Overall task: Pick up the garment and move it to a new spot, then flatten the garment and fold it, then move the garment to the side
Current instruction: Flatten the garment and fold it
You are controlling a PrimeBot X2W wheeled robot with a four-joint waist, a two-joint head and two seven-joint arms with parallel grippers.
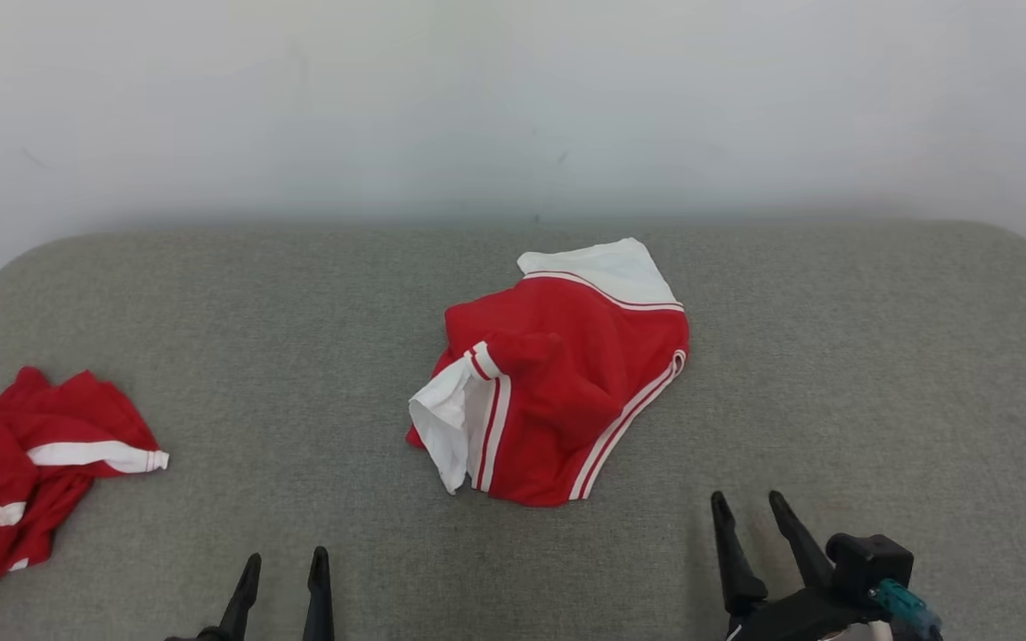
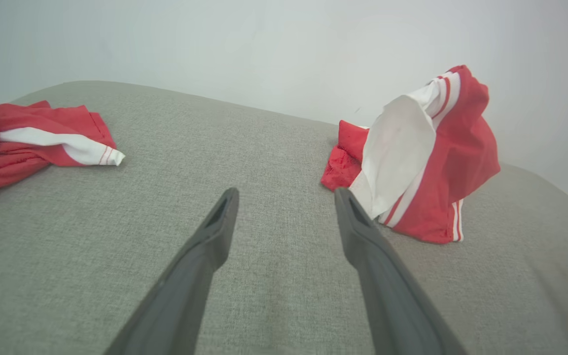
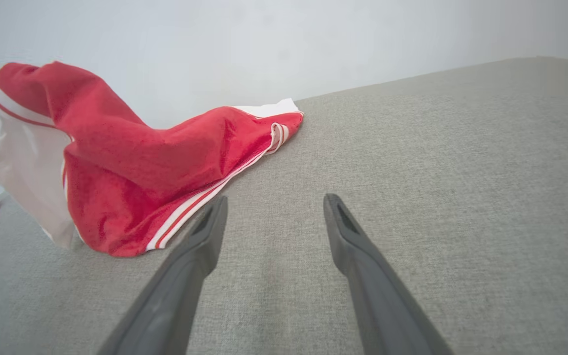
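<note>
Left gripper (image 1: pixel 287 556) and right gripper (image 1: pixel 746 497) sit at the near edge, both spread wide, nothing held. Garment (image 1: pixel 557 374), red w/ white trim, lies bunched mid-way across the grey cushion (image 1: pixel 834 356), well ahead of both. Prob. light, soft, floppy; won't keep shape, not fragile. Best grab: striped hem nearest right gripper, or white flap near-left. Long axis runs diagonal, near-left to far-right; white panel points toward wall (image 1: pixel 513 107).
</note>
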